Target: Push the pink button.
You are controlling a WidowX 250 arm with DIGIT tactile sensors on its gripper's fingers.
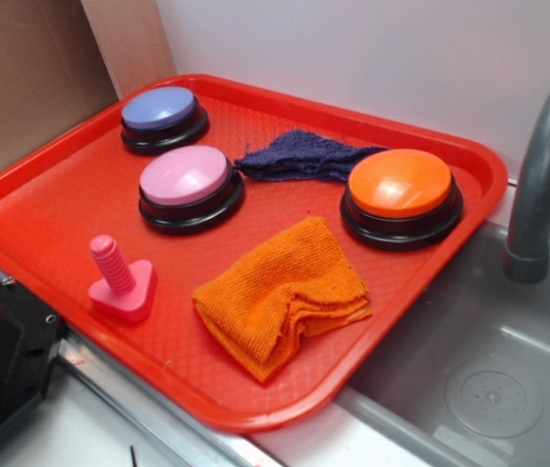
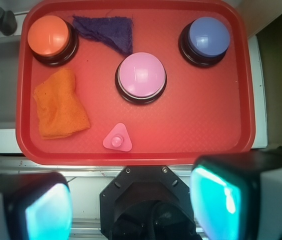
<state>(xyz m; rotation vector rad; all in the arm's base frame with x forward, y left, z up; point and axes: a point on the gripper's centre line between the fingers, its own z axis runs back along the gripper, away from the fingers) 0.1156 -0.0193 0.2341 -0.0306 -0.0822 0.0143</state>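
The pink button (image 2: 141, 75) sits mid-tray, untouched, with the pink peg (image 2: 117, 138) just in front of it and the purple rag (image 2: 108, 30) close behind. The pincer (image 2: 131, 202) hangs released, high above the tray's (image 2: 200, 135) near rim. A descent falling short risks clipping the peg; drifting right risks the lavender button (image 2: 208, 36).

The pink button (image 1: 185, 175) has a smooth, glossy plastic dome on a shiny black base. The red tray (image 1: 41, 229) is pebbled plastic; ahead of the fingers (image 2: 218, 200), the orange cloth (image 1: 284, 292) looks nubby, the purple rag (image 1: 299, 156) frayed.
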